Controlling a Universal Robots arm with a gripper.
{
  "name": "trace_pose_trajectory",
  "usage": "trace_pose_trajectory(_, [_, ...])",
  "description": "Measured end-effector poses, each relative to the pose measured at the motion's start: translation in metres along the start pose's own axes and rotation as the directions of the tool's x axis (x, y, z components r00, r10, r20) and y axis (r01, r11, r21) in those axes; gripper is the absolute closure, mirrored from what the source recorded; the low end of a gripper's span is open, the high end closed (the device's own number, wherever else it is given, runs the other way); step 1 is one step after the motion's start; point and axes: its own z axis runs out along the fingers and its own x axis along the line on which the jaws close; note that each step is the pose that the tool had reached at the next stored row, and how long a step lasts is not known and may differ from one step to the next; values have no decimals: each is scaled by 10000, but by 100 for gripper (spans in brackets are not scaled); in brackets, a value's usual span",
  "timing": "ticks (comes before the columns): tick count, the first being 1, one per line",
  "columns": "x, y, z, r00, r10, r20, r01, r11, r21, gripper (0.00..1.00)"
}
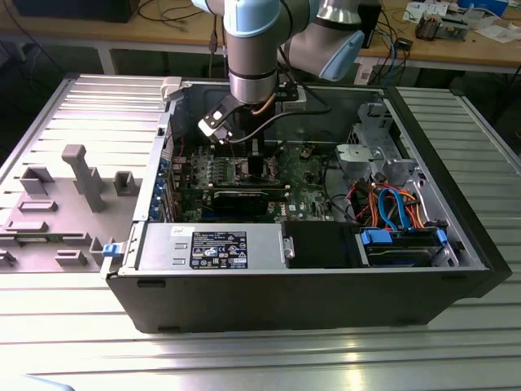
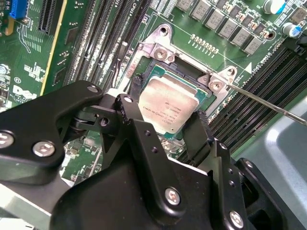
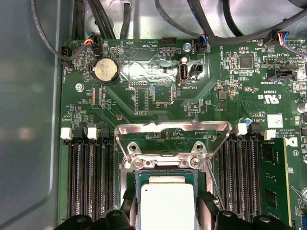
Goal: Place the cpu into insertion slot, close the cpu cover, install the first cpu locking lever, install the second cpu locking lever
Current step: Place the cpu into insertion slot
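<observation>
Holding the cpu (image 2: 170,103) at the insertion slot (image 2: 187,72), with the cpu cover (image 3: 172,128) tilted up out of the way.

In both wrist views the hand (image 2: 165,115) appears closed on the cpu, with one black finger against each of two opposite edges. This grip holds the chip level and square to the socket. Whether the chip is fully seated or sits just above the contacts cannot be told. The cover stands swung back on its hinge, leaving the socket open to the chip, and a thin locking lever (image 2: 268,103) lies released to one side. In the exterior view the arm reaches down into the open computer case (image 1: 326,301), laid on its side on the surface (image 1: 244,358) so that the motherboard (image 3: 144,96) faces up.
</observation>
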Motion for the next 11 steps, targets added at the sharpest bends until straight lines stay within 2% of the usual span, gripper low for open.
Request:
trace_pose_trajectory(5, [-1, 3, -44, 10000, 0, 0, 0, 10000, 1, 38])
trace_pose_trajectory(11, [-3, 10, -125, 10000, -1, 0, 1, 10000, 27, 38])
